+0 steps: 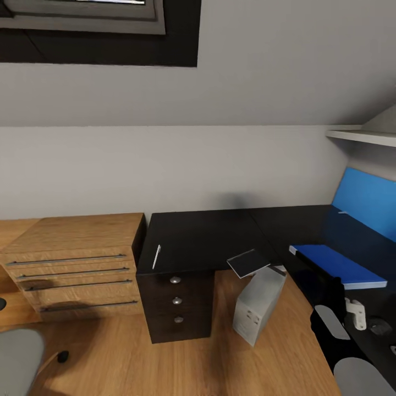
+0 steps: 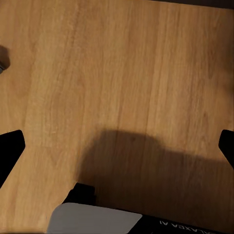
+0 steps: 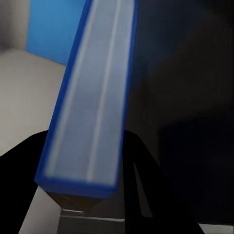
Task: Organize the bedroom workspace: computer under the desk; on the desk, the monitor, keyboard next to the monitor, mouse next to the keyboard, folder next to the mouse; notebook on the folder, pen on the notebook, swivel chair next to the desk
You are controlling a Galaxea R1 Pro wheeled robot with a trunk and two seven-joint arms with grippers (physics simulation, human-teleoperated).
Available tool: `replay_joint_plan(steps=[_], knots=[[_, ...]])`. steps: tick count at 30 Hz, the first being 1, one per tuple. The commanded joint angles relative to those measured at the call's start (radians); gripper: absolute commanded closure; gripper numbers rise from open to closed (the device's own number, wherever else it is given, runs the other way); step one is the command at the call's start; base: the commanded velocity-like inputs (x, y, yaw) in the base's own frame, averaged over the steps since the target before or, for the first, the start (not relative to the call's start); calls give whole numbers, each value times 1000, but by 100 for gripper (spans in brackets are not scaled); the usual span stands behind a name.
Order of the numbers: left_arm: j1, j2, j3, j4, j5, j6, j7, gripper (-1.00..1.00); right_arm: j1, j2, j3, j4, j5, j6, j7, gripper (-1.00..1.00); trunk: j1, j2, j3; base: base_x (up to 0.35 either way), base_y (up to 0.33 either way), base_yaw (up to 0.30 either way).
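Observation:
The black desk (image 1: 209, 242) fills the room's corner. In the right wrist view my right gripper (image 3: 85, 163) is shut on the near edge of the blue folder (image 3: 92, 97). The folder (image 1: 341, 263) lies level over the desk's right wing, in front of the blue back panel (image 1: 366, 201). The thin pale pen (image 1: 156, 257) lies near the desk's left front edge. The dark grey notebook (image 1: 248, 263) sits tilted at the desk's inner front edge, above the light grey computer (image 1: 257, 305), which leans on the floor. My left gripper (image 2: 117, 148) hangs open over the wood floor.
Light oak drawers (image 1: 77, 264) with bar handles stand left of the desk's dark drawer unit (image 1: 176, 305). A white shelf (image 1: 363, 135) juts out at the upper right under the sloped wall. Bare plank floor (image 1: 165, 363) lies in front.

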State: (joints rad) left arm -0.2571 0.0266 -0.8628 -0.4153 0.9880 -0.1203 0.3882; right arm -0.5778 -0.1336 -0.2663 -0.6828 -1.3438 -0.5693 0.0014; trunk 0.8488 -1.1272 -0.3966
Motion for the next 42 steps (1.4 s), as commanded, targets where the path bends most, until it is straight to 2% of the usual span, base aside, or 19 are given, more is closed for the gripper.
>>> replay_joint_plan(steps=[1,8,42], knots=[[-1,1,-9,-2,11,-5,6,-100,-1,-1,1,0,-5,-3,0,100,0,-1,-1,-54,-42,0],[-2,1,-9,-2,11,-5,6,-100,-1,-24,-2,7,-7,-1,-1,100,0,-1,-1,-12,-9,0],[-1,1,-8,-2,11,-4,6,-100,-1,-37,-1,7,-7,-1,-1,100,0,-1,-1,36,0,0]])
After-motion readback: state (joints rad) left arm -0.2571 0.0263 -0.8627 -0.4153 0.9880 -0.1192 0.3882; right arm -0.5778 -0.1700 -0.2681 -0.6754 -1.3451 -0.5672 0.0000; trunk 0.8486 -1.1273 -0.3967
